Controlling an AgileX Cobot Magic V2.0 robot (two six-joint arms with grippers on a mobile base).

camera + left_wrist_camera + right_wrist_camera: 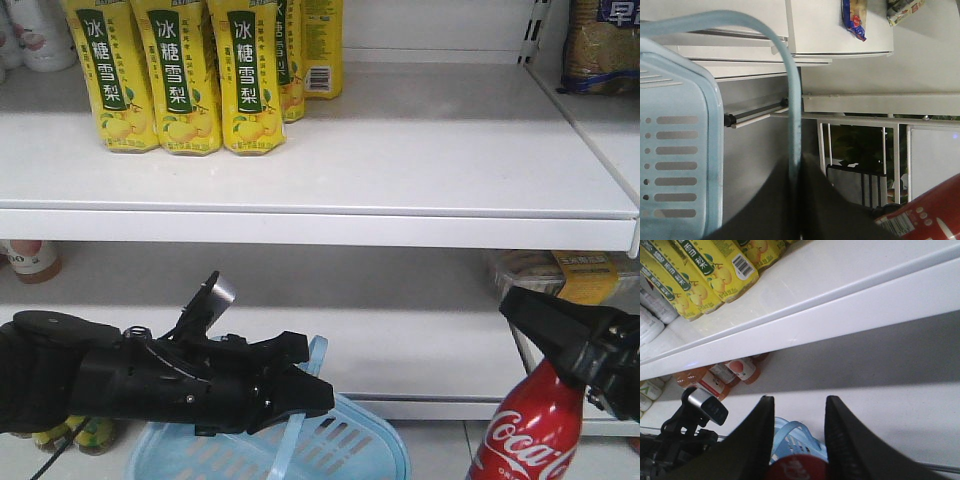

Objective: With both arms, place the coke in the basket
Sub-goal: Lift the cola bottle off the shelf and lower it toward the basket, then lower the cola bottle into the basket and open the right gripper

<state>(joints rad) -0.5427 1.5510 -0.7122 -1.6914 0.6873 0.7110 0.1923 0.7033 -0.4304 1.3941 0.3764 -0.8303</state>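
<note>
Front-facing: coke [527, 440] in R end effector [516, 306]

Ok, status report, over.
Left hand shut on basket handle. Right hand shut on coke neck, coke right of basket, not in yet. Nothing visible between them.

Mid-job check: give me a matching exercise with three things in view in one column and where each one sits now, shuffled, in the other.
Things:
1. coke
2. basket
3. yellow bottles

Places:
A. standing on the upper shelf, at its left end
B. low in the middle of the front view, strap handle gripped by the left gripper
C. low right in the front view, neck between the fingers of the right gripper

Pairs: 1-C; 2-B; 3-A
</note>
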